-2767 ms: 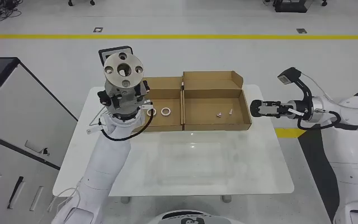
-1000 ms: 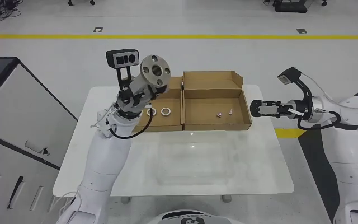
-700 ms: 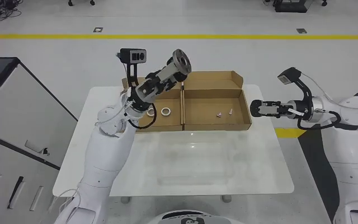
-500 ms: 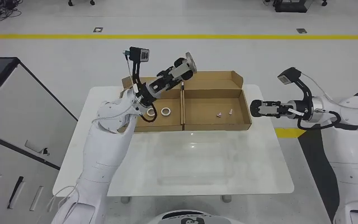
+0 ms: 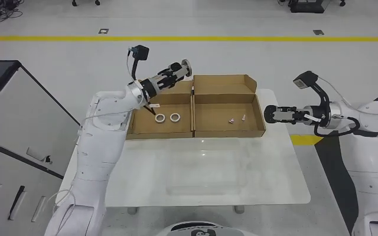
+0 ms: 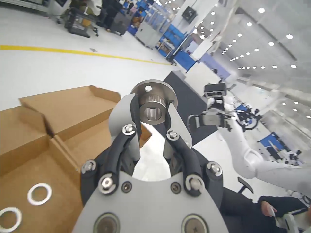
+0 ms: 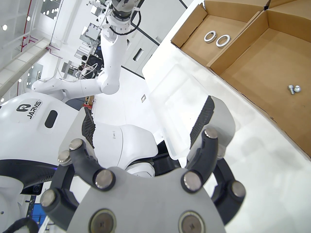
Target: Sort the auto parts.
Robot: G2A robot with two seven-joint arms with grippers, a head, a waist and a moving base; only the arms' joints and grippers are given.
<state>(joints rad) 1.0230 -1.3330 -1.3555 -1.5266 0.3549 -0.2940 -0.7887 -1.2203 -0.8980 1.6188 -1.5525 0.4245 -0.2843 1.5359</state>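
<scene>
My left gripper (image 5: 177, 70) is raised above the back edge of the left cardboard box (image 5: 144, 125), shut on a metal flanged bushing (image 5: 185, 66) that lies tilted on its side. In the left wrist view both fingers clamp the bushing (image 6: 153, 109) by its hub. Two washers (image 5: 159, 118) (image 5: 175, 117) lie in the left box. Two small bolts (image 5: 233, 121) sit in the right box (image 5: 215, 112). My right gripper (image 5: 269, 114) hangs just outside that box's right wall, open (image 7: 145, 124) with nothing between its fingers.
A clear plastic tray (image 5: 207, 168) lies on the white table (image 5: 277, 171) in front of the boxes. The boxes stand side by side at the table's back, flaps up. A light grey cabinet (image 5: 23, 118) stands left of the table.
My left arm swung the bushing from above the left box's left side toward the back, near the seam between the boxes, tipping it from flange-up onto its side. The right arm stayed still.
</scene>
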